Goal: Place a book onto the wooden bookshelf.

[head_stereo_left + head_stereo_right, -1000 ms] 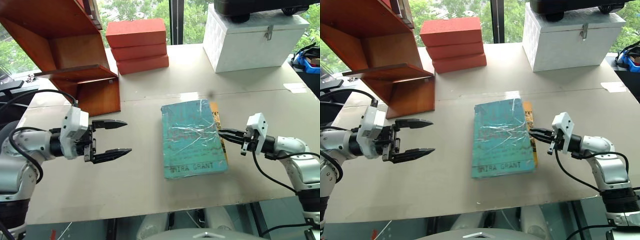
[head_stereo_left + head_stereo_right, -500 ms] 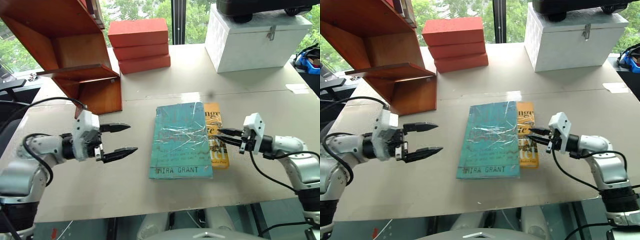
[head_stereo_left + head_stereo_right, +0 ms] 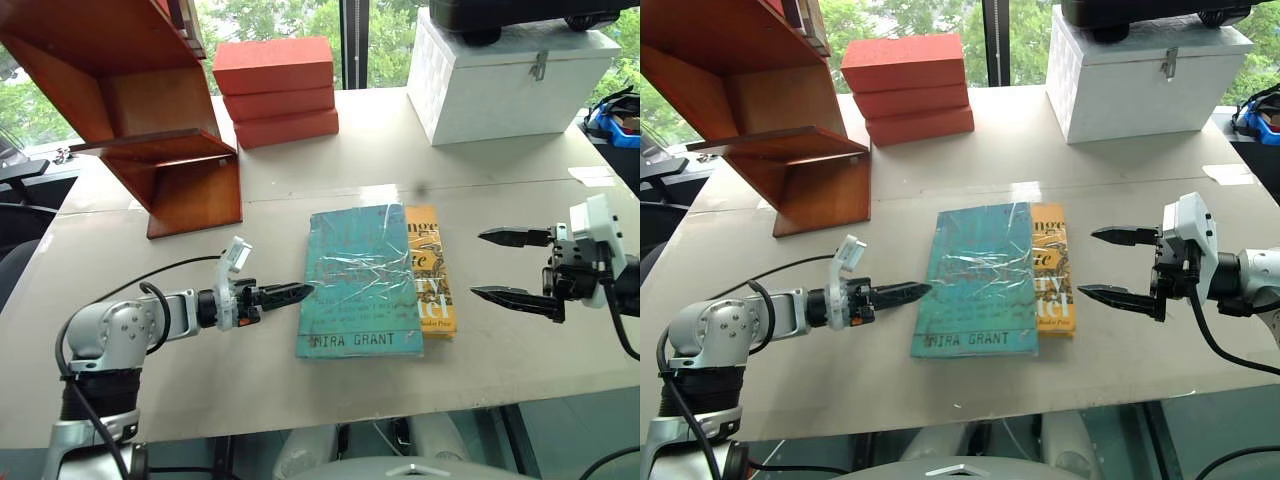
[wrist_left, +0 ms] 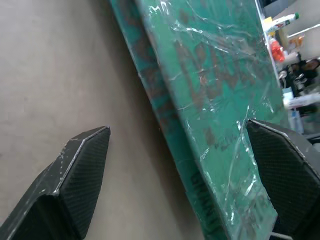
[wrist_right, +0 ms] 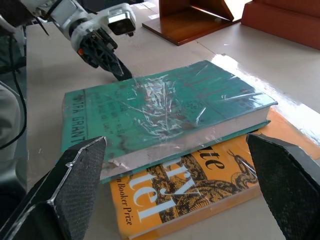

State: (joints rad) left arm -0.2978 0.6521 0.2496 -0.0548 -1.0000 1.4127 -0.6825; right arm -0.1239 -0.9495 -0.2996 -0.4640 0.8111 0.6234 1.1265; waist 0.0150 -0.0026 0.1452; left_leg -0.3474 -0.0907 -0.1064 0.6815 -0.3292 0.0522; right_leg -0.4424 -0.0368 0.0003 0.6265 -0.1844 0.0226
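I see the wooden bookshelf (image 3: 150, 110) standing at the table's (image 3: 330, 170) far left corner. The teal book (image 3: 360, 280) lies flat mid-table, partly overlapping a yellow book (image 3: 432, 275) under its right edge. My right gripper (image 3: 510, 265) hangs right of both books, fingers spread wide, grasping nothing. My left gripper (image 3: 285, 294) sits low at the teal book's left edge, fingers apart on either side of that edge, not clamped.

The yellow-orange book (image 3: 432, 270) is largely covered by the teal book (image 3: 362, 281). The wooden bookshelf (image 3: 120, 90) is cut off at the frame's top.
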